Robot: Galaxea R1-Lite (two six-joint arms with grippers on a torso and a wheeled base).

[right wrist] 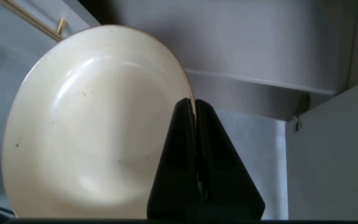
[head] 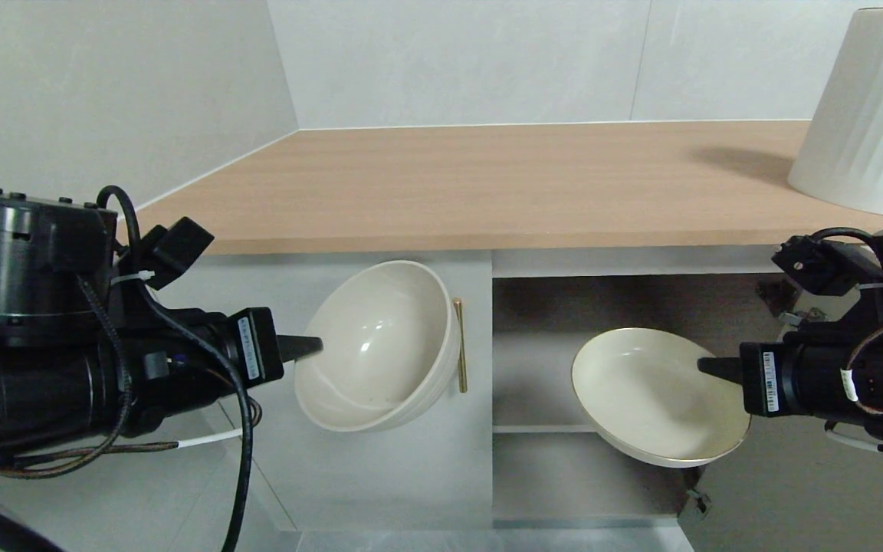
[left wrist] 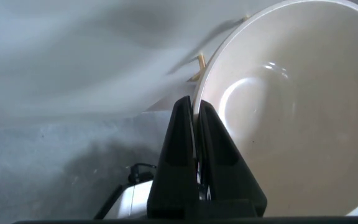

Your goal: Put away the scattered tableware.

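A deep cream bowl (head: 376, 345) hangs in the air before the closed left cabinet door, tilted with its inside facing me. My left gripper (head: 310, 346) is shut on its near rim; in the left wrist view the fingers (left wrist: 182, 134) pinch the edge of the bowl (left wrist: 297, 106). A shallow cream plate (head: 652, 395) with a gold rim hangs in front of the open right cabinet bay. My right gripper (head: 710, 366) is shut on its rim, and the right wrist view shows the fingers (right wrist: 182, 134) clamped on the plate (right wrist: 92, 124).
A wooden countertop (head: 503, 180) runs above the cabinet, with a white ribbed lamp shade (head: 867, 115) at its right end. The left door (head: 380, 468) carries a gold bar handle (head: 460, 345). The open bay has a white shelf (head: 537, 429) and a hinge (head: 693, 502) below.
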